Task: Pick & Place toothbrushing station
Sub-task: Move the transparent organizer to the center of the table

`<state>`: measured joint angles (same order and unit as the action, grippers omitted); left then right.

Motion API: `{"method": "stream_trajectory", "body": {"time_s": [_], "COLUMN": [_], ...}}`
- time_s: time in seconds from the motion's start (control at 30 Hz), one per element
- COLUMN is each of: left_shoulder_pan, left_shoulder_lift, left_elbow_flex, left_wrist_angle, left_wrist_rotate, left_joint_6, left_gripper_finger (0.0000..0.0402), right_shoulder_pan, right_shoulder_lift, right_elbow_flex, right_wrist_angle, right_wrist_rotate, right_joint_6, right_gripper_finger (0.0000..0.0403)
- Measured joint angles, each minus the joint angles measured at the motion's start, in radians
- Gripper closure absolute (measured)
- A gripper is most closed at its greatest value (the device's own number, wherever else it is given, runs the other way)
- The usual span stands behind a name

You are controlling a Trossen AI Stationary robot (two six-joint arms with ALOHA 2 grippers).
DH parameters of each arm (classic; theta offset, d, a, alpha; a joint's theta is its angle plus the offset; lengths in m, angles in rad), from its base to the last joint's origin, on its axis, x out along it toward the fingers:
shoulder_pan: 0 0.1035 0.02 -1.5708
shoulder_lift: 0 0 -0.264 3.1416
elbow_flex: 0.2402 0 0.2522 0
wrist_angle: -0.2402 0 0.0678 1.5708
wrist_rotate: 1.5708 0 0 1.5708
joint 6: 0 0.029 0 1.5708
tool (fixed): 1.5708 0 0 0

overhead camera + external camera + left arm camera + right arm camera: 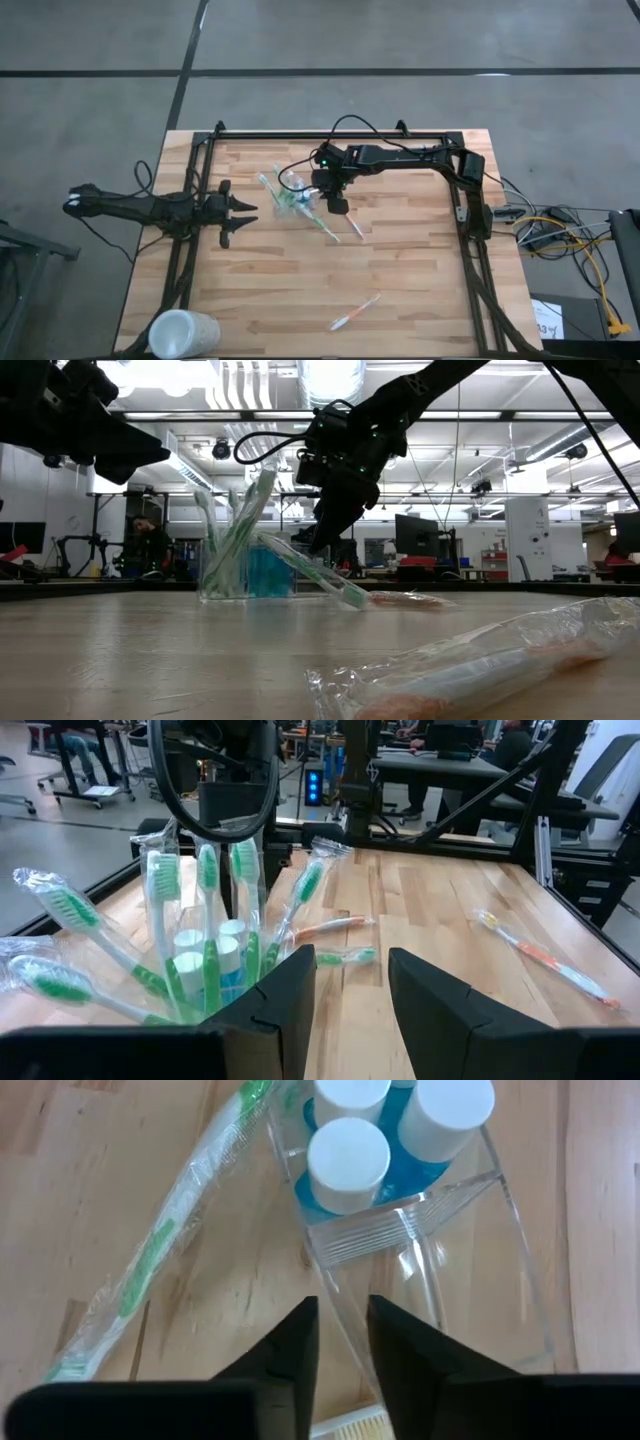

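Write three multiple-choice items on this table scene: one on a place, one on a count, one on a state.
1. Where is the frosted white cup?
A. the table's near left corner
B. beside the holder
C. under the right arm

2. How many white-capped blue tubes does the right wrist view show in the clear holder?
A. one
B. three
C. five

3. How does the left end effector stand?
A. open, holding nothing
B. shut on a toothbrush
C. out of sight

Key: A, the high view shows it there; B, three caps show; A, its fingers stand apart, empty.
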<state>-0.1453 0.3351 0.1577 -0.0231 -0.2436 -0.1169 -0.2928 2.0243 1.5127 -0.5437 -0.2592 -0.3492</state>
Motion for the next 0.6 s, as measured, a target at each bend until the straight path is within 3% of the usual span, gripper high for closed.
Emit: {"method": "stream_trajectory", "body": {"time_s": [0.3, 0.6], "left_shoulder_pan": [0.0, 0.0], "left_shoulder_lift": [0.0, 0.0], "left_elbow_flex": [0.0, 0.0], "left_wrist_angle": [0.0, 0.0], "left_wrist_rotate": [0.0, 0.0], "left_joint_6": [0.0, 0.0], "left_gripper_finger": [0.0266, 0.0266], "right_shoulder_pan": [0.0, 0.0], "right_shoulder_lift": [0.0, -0.004], "right_elbow_flex": [0.0, 0.003], "right_wrist_angle": [-0.03, -0.098], "right_wrist_rotate": [-0.006, -0.004], "right_joint_6": [0.039, 0.077], "right_gripper_finger": [0.0386, 0.0386]}}
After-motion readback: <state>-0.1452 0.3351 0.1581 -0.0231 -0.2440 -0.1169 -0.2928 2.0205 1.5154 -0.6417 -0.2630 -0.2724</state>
